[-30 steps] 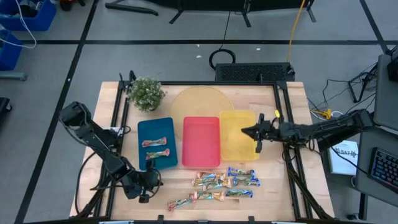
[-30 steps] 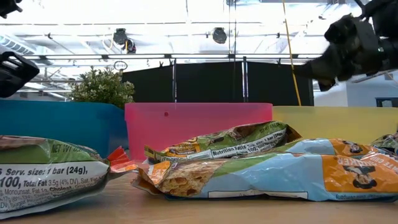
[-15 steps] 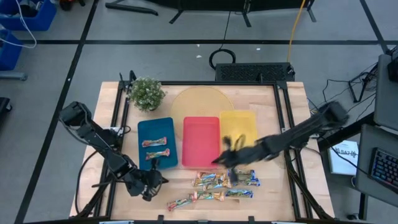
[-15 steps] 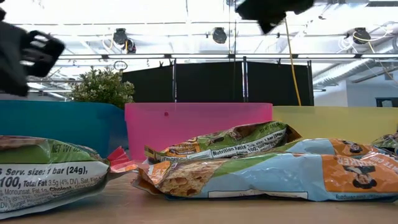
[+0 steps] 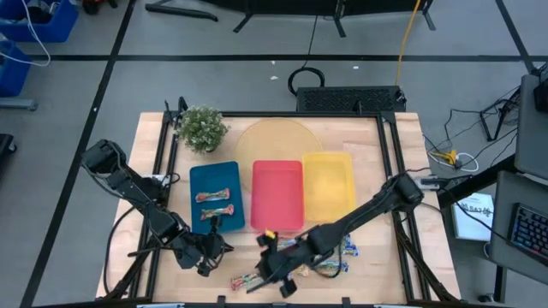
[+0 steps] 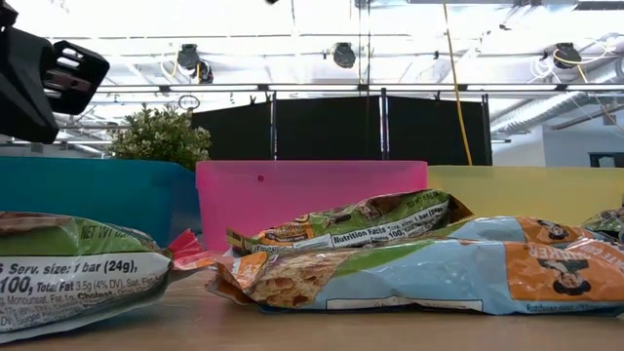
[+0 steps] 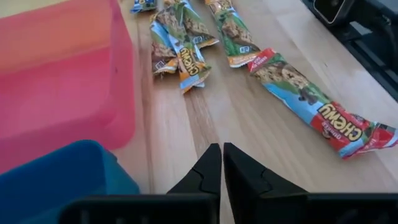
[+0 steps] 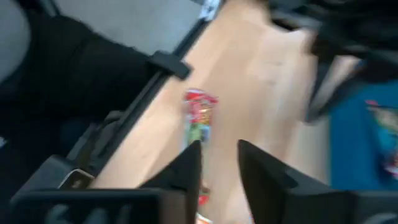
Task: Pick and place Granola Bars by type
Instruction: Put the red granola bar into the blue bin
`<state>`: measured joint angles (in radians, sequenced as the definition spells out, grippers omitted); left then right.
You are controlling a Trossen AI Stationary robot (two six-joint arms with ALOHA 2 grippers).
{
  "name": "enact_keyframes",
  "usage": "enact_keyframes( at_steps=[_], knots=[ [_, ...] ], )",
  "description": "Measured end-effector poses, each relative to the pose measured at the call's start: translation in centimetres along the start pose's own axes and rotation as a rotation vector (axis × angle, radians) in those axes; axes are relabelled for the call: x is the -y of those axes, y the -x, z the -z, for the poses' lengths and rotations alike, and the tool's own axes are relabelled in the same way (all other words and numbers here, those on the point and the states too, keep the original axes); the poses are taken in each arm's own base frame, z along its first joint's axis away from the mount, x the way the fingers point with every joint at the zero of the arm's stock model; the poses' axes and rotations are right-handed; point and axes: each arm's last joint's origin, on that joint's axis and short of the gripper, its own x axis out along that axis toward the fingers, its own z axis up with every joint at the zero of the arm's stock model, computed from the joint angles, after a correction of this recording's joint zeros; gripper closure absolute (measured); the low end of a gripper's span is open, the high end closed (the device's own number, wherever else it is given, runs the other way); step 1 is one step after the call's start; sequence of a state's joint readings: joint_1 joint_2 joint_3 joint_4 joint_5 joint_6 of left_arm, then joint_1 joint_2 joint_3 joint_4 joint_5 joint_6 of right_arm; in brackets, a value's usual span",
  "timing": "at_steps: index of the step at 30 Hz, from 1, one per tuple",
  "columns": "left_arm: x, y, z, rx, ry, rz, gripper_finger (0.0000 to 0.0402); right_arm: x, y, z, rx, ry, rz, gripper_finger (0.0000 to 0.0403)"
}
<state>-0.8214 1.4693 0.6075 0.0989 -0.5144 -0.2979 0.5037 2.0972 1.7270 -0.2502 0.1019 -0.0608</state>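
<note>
- Just in front of the red tray [image 5: 276, 195], along the table's [image 5: 368, 145] front edge, lie the loose granola bars [image 5: 330, 257]; the right arm hides part of the cluster in the high view.
- One reddish-green bar [image 5: 248, 279] lies off to the blue-tray side of the cluster, nearest the front edge; the right gripper [image 5: 276, 272] hangs over it, fingers spread apart with nothing between them, and that bar [image 8: 199, 116] shows beyond its fingertips.
- To the left of the red tray sits the blue tray [image 5: 216, 198], holding two reddish-green bars [image 5: 212, 195] lying side by side.
- On the red tray's other side is the yellow tray [image 5: 329, 184]; both look bare inside.
- Left gripper [image 5: 210, 253] hovers low off the blue tray's front corner, away from the red tray's front rim; its fingers [image 7: 211, 168] are pressed together on nothing.
- Behind the blue tray, at the table's back corner, stands a small potted plant [image 5: 202, 128].
</note>
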Motion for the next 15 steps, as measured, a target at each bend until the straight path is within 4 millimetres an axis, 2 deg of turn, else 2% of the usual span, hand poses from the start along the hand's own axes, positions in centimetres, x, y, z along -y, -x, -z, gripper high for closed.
enact_keyframes(
  at_steps=[4, 8, 11, 15],
  knots=[
    [0.2, 0.1, 0.1, 0.001, -0.004, 0.006, 0.0397, -0.7, -2.1, 0.5, 0.054, -0.012, -0.003, 0.0212],
    [0.3, 0.2, 0.1, 0.001, 0.012, 0.010, 0.0385, -0.7, -3.2, 0.6, 0.109, -0.017, -0.026, 0.0156],
    [0.4, 0.2, 0.1, 0.000, 0.037, 0.013, 0.0368, -0.4, -4.4, 1.6, 0.074, -0.015, -0.071, 0.0137],
    [0.4, 0.2, 0.2, -0.001, 0.057, 0.014, 0.0354, 0.2, -5.4, 2.3, 0.063, -0.038, -0.130, 0.0132]
  ],
)
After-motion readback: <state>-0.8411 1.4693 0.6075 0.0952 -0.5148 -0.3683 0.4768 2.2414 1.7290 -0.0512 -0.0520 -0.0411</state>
